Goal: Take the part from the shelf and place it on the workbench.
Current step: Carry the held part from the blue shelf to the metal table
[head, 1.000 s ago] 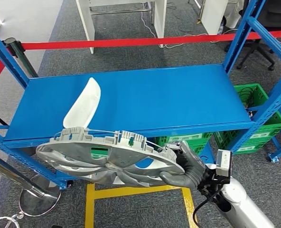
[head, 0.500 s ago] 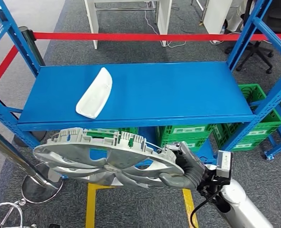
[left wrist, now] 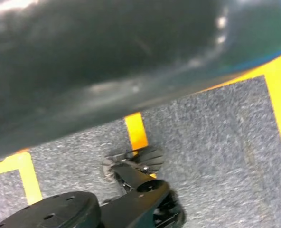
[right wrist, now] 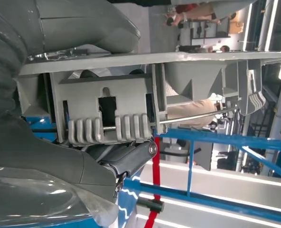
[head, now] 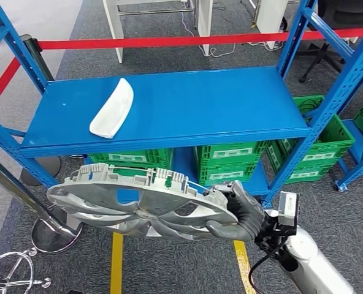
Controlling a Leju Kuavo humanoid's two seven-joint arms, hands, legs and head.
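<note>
The right hand (head: 237,214) is gripping the large round grey plastic fan shroud (head: 138,202) by its edge at three o'clock, holding it nearly flat, clear of the blue metal shelf (head: 207,107). A curved white plastic panel (head: 111,108) is lying on the shelf toward ten o'clock. I cannot tell the left hand's state.

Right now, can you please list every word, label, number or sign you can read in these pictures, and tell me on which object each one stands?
No text can be read.
White labels on the green crates under the blue shelf: print too small to read.
Green tags on the grey part held by the right robot hand: no readable characters.
White box on the right wrist: a dark marking, too blurred to read.
</note>
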